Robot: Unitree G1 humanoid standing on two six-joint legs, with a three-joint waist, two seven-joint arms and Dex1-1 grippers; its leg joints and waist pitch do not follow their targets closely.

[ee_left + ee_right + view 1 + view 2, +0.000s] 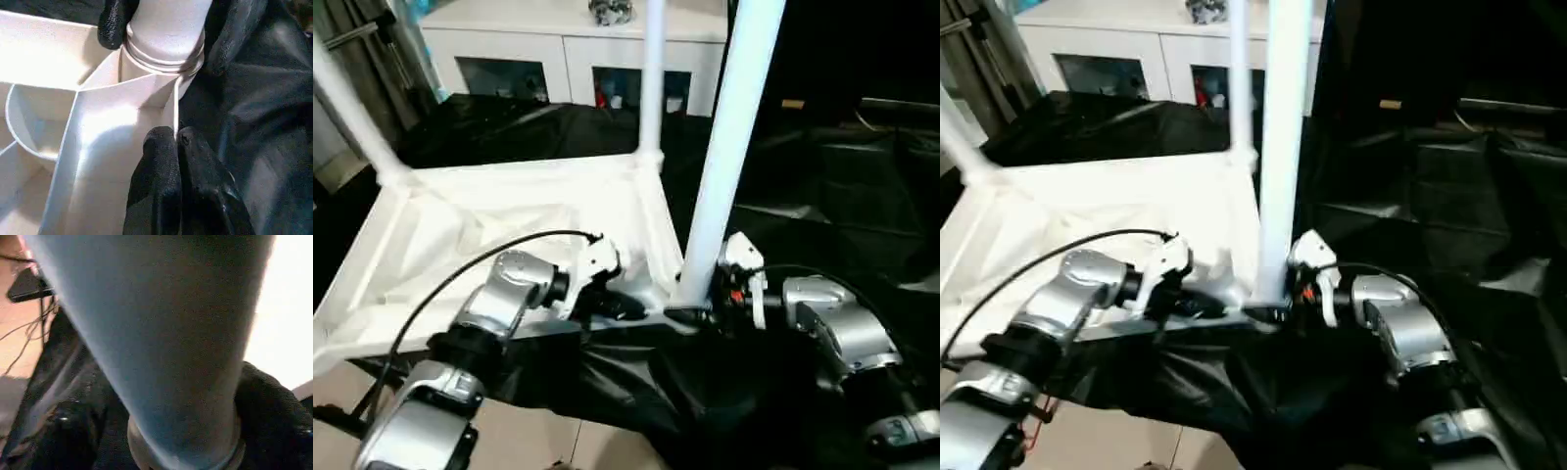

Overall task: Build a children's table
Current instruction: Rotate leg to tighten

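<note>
The white tabletop (509, 211) lies underside up on the black-draped work table. One white leg (652, 78) stands upright in its far right corner, and another leg (347, 108) leans out of the far left corner. A third leg (729, 127) stands in the near right corner socket (161, 63), threaded rings showing at its base. My right gripper (690, 313) is shut on the base of this leg, with black fingers (68, 431) on either side of the tube. My left gripper (176, 139) is shut on the tabletop's thin rim wall just beside that socket.
A white cabinet (568, 49) with open shelves stands behind the work table. Black cloth (822, 196) covers the surface to the right and hangs over the front edge. Light floor (529, 441) shows below. A black cable (470, 264) loops over my left forearm.
</note>
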